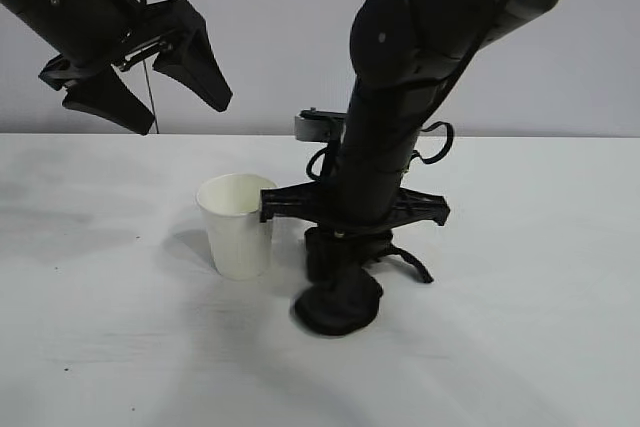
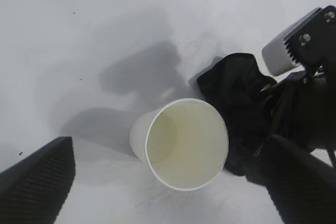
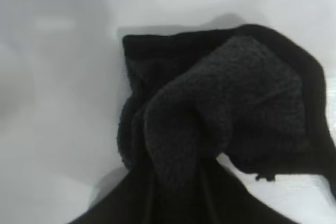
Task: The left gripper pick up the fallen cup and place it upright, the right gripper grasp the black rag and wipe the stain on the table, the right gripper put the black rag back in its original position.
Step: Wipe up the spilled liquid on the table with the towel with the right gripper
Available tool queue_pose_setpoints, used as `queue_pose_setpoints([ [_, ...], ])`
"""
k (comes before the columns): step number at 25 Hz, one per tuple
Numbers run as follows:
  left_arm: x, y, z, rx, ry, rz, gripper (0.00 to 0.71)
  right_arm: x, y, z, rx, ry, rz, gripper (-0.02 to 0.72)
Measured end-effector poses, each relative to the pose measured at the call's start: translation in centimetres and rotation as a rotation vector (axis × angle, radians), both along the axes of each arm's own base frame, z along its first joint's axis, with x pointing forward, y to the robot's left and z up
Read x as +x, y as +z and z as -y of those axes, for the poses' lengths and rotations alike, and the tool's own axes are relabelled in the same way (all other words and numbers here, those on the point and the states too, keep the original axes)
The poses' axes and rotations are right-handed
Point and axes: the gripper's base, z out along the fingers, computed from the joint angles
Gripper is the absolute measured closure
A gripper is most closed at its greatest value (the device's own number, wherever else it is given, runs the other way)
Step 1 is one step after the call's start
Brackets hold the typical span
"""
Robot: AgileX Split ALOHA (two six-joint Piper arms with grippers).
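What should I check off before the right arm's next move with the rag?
1. Cup upright: ok.
2. Left gripper open and raised above the table, away from the cup: ok.
3. Right gripper shut on the black rag: ok.
4. Rag pressed on the table: ok.
5. Stain wiped away: cannot tell, the rag covers that spot.
6. Gap between rag and cup: ok, though narrow.

A plain pale grey wall (image 1: 290, 37) stands behind everything.
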Motion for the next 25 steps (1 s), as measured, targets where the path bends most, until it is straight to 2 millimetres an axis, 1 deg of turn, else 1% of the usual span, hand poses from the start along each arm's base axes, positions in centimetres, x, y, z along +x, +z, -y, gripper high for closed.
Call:
queue_pose_setpoints([
  [2,0.0,0.0,-0.1,0.000,0.002,0.000,0.016,0.2,-0.1,0.2,0.008,-0.019,-0.006,0.606],
  [4,0.1,0.0,-0.3,0.000,0.008,-0.002,0.016,0.9,-0.2,0.9,0.031,-0.067,-0.011,0.606],
  [7,0.2,0.0,-0.9,-0.001,0.019,-0.006,0.016,2.4,-0.3,3.0,0.050,-0.142,-0.003,0.606],
  [9,0.3,0.0,-1.1,-0.001,0.023,-0.008,0.016,3.3,-0.4,4.9,0.042,-0.184,0.004,0.606],
  [12,0.3,0.0,-1.1,-0.001,0.023,-0.008,0.016,4.1,-0.3,6.8,0.004,-0.199,0.006,0.607],
  [14,0.3,0.0,-1.1,-0.001,0.023,-0.009,0.016,4.2,-0.3,7.5,-0.021,-0.191,0.002,0.607],
  [16,0.3,0.0,-1.1,-0.001,0.024,-0.010,0.016,4.0,-0.2,7.8,-0.037,-0.177,0.007,0.607],
  [19,0.3,0.0,-1.1,-0.001,0.024,-0.010,0.016,2.9,-0.1,8.6,-0.056,-0.162,0.022,0.607],
  [22,0.3,0.0,-1.1,-0.001,0.024,-0.010,0.016,1.3,-0.3,10.0,-0.067,-0.177,0.022,0.607],
  [25,0.3,0.0,-1.1,-0.001,0.024,-0.010,0.016,0.4,-0.3,11.8,-0.066,-0.214,0.025,0.607],
])
